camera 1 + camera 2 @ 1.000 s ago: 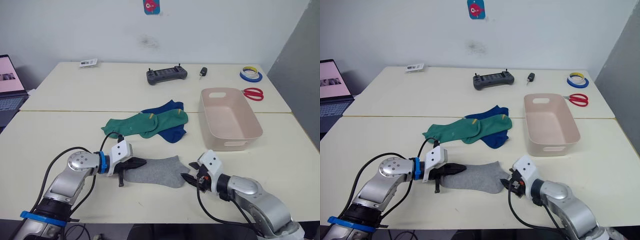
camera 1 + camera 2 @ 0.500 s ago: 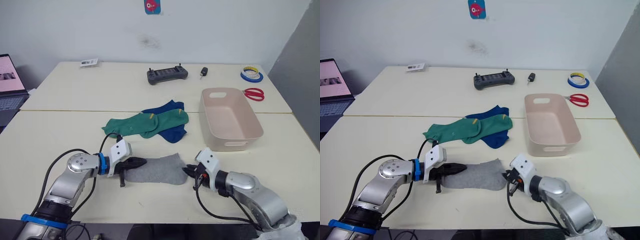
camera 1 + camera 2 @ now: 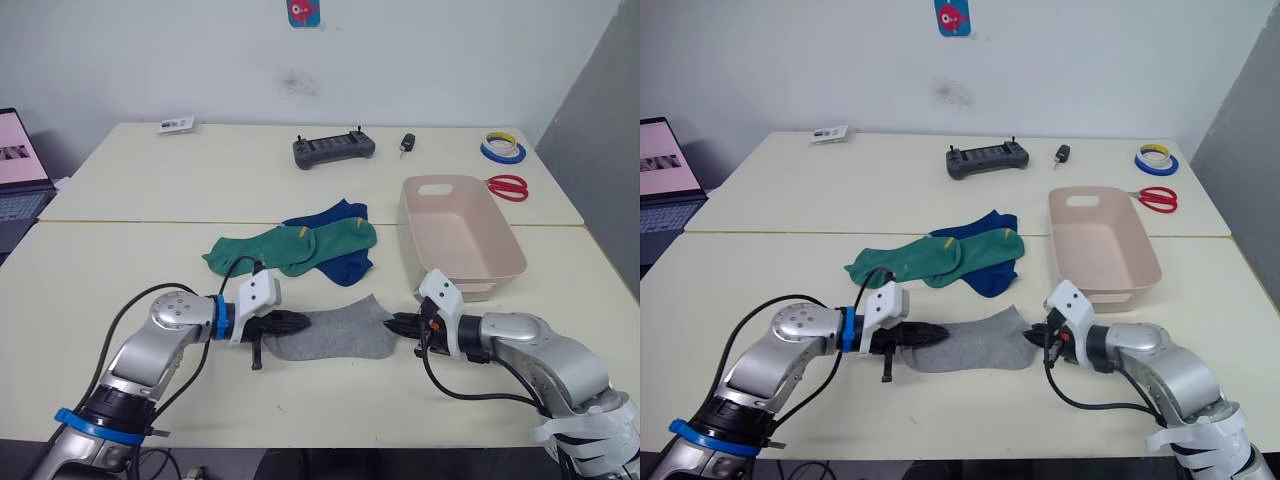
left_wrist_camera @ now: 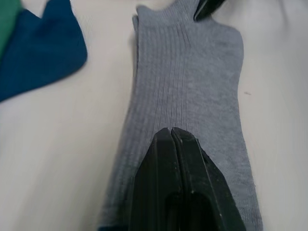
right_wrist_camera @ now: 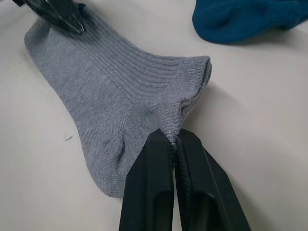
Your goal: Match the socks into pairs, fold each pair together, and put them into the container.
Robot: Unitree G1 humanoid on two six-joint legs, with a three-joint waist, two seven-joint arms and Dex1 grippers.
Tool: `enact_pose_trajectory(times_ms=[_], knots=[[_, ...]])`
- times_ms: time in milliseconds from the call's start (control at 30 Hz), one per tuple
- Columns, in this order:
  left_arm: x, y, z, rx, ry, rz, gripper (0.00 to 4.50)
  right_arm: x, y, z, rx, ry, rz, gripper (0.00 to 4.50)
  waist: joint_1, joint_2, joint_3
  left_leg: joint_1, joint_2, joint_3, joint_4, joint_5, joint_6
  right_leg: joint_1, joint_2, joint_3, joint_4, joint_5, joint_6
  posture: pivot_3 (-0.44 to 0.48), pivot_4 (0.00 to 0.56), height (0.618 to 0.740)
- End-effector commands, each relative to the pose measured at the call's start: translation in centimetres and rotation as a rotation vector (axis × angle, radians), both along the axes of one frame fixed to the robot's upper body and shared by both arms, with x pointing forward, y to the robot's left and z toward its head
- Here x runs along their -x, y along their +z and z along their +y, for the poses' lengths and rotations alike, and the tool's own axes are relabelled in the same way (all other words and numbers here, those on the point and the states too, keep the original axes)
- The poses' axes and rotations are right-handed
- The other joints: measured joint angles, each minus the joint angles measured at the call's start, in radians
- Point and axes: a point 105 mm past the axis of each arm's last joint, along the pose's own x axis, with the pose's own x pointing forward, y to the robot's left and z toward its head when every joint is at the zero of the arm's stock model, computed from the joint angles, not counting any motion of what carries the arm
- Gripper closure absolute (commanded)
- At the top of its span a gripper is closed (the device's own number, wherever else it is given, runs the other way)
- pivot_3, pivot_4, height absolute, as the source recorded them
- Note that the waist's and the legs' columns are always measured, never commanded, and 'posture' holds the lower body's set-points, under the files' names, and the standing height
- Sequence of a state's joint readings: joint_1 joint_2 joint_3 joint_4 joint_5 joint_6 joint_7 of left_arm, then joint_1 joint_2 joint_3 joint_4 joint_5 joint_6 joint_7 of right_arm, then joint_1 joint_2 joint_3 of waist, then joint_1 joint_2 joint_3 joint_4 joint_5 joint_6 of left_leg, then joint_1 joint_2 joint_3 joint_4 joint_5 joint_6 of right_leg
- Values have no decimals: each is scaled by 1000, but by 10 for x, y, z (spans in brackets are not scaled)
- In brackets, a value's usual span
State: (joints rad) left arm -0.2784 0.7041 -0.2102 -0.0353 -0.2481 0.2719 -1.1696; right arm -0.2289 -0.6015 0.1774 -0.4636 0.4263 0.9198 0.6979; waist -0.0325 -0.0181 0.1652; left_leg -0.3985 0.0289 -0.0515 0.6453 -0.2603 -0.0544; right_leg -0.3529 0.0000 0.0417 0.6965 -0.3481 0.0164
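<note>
Two grippers pinch the grey socks (image 3: 335, 335) at opposite ends: the left gripper (image 3: 300, 323) has its fingers pressed together on the toe end, and the right gripper (image 3: 398, 323) is clamped on the bunched cuff, as the right wrist view shows. The grey socks lie flat on the table (image 3: 120, 270) between the arms, just in front of the green socks (image 3: 290, 247) and the blue socks (image 3: 345, 262), which overlap each other nearby. The tub (image 3: 455, 240) stands empty beyond the right gripper. Judging by the doubled edge seen in the left wrist view, both grey socks are probably stacked, so the step in hand looks like folding them. To do it well, one end should be lifted and carried over the other while the opposite grip stays low and firm, keeping both layers together. Pulling apart too hard could slip the cloth from the cuff pinch.
</note>
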Motion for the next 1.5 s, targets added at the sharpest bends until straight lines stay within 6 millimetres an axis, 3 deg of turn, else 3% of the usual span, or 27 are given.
enact_pose_trajectory(times_ms=[33, 267, 433, 533, 800, 1100, 1333, 1500], knots=[[3, -1, -2, -7, -24, 2, 4500, 2, 15, 6, -26, 30, -36, 4492, 0, 0, 0, 0, 0, 0, 0, 0, 0, 0, 0, 0, 0, 0, 0, 0, 150, 740], [-4, -16, 8, -67, 16, 20, 4500, 8, 27, 13, -67, 63, -14, 4492, 0, 0, 0, 0, 0, 0, 0, 0, 0, 0, 0, 0, 0, 0, 0, 0, 150, 740], [-4, -22, 11, -75, 21, 38, 4500, 19, 54, 35, -161, 157, 30, 4492, 0, 0, 0, 1, 0, 0, 0, 0, 0, 1, 0, 0, 1, 0, 0, 0, 150, 740], [-4, -24, 12, -78, 22, 41, 4500, 22, 60, 59, -233, 203, 91, 4492, -1, 0, 0, 1, 0, -1, 0, 0, 0, 1, 0, 0, 1, 0, 0, 0, 150, 740], [-6, -19, 13, -51, 44, 30, 4500, 9, 45, 96, -273, 177, 177, 4492, -1, 0, -1, 1, 0, -1, 0, 0, 0, 0, 0, 0, 1, 0, 0, 0, 150, 740], [-3, 19, 34, -50, 58, -6, 4500, 9, 36, 100, -260, 184, 181, 4492, -11, 1, 0, 0, 1, -2, -1, 0, 0, -1, 1, -1, 1, 0, 0, 0, 150, 740], [2, -9, 42, -117, 79, 56, 4500, 10, 33, 109, -257, 210, 195, 4492, -9, 1, 0, 0, 0, -1, 0, 0, 0, -1, 0, 0, 1, 0, 0, 0, 150, 740], [1, -12, 38, -102, 85, 57, 4500, 8, 21, 125, -236, 225, 215, 4492, -9, 1, 0, 0, 0, -1, 0, 0, 0, -1, 0, 0, 1, 0, 0, 0, 150, 740]])
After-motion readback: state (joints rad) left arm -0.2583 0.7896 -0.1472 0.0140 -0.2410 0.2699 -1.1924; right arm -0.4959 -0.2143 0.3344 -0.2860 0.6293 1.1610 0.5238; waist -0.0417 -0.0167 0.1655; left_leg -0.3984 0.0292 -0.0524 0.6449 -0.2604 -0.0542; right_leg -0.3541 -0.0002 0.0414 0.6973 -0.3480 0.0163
